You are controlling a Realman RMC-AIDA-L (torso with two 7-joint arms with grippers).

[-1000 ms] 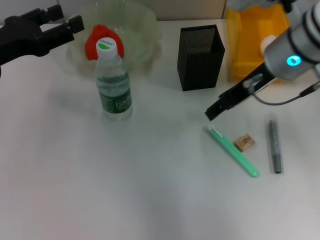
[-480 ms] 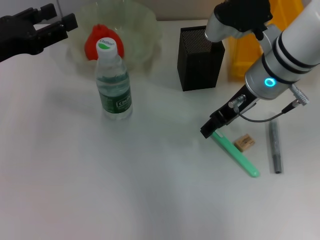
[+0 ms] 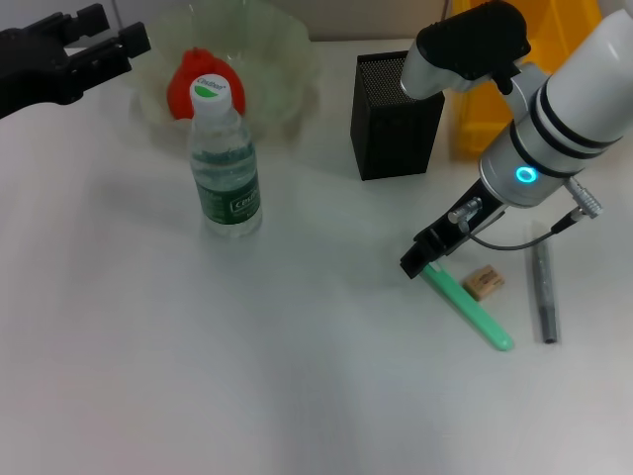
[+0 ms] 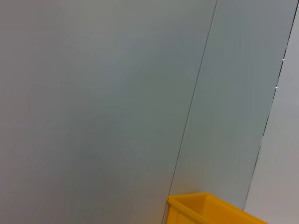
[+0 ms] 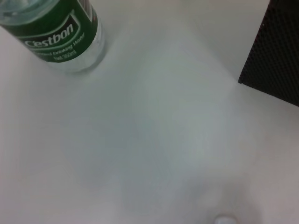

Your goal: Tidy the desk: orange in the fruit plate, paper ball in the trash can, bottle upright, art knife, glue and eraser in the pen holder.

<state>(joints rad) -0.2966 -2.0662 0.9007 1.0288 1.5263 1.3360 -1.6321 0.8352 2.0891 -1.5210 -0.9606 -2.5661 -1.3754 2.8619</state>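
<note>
The bottle (image 3: 226, 163) stands upright left of centre; it also shows in the right wrist view (image 5: 56, 32). The orange (image 3: 188, 84) lies in the fruit plate (image 3: 282, 54) behind it. The green art knife (image 3: 467, 307), the tan eraser (image 3: 485, 282) and the grey glue stick (image 3: 543, 292) lie on the desk at the right. My right gripper (image 3: 420, 259) is low at the knife's white end (image 5: 224, 219). The black pen holder (image 3: 396, 114) stands behind it. My left gripper (image 3: 104, 35) is open and empty at the far left. The paper ball is not in view.
The yellow trash can (image 3: 490, 84) stands at the back right, partly hidden by my right arm; its corner shows in the left wrist view (image 4: 205, 210). The white desk (image 3: 247, 376) stretches in front.
My right gripper has come down to the white end of the green art knife. The left arm has barely moved.
</note>
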